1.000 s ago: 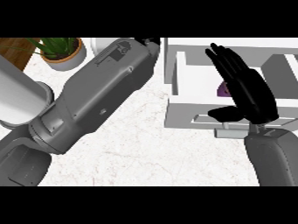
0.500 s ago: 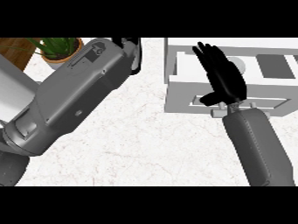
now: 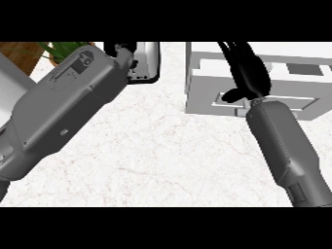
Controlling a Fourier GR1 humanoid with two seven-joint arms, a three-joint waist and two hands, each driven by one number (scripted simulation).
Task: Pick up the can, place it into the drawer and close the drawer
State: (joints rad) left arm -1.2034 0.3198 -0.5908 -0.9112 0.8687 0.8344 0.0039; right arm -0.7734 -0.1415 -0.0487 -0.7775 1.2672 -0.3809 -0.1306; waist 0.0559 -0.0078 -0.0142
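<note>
Here, one white drawer [image 3: 269, 99] far right on the marble counter [image 3: 161, 151], with one right hand [image 3: 246, 73] stretched over it, fingers straight and close together, reaching past the drawer's far rim. One left hand [image 3: 121, 48] far at the top, mostly hidden behind its big grey forearm [image 3: 53, 112]; cannot tell about its fingers. Can not visible anywhere, perhaps hidden under the right hand. One green plant [image 3: 66, 47] far left.
</note>
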